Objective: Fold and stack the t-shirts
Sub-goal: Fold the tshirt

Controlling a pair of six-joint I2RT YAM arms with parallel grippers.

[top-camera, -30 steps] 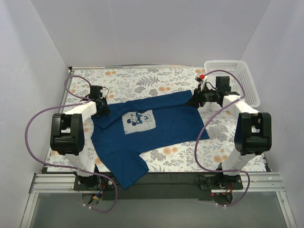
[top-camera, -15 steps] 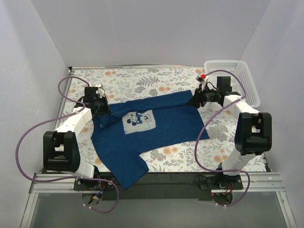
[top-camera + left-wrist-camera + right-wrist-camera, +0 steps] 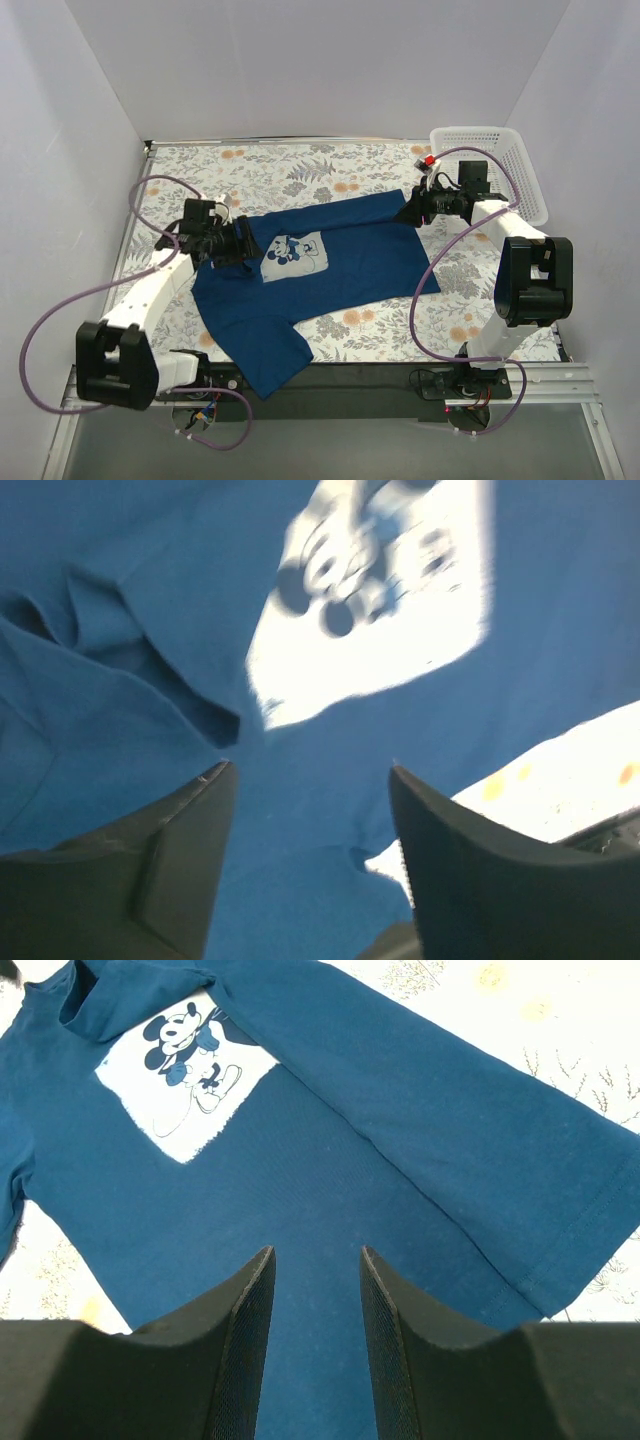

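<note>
Left wrist: left tool [image 3: 310,768] spread over the navy t-shirt [image 3: 120,710].

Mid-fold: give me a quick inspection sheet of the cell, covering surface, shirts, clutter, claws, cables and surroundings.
Surface: floral table cover, lying flat.
Job's things: one navy t-shirt, print up, far edge folded over, near part reaching over the front edge; no stack seen.
Clutter: white basket, far right corner.
Claws: left claw open, over the shirt by the print; right claw open, at the shirt's right end.
Cables: purple cables loop beside both arms.
Surroundings: plain white walls.
</note>
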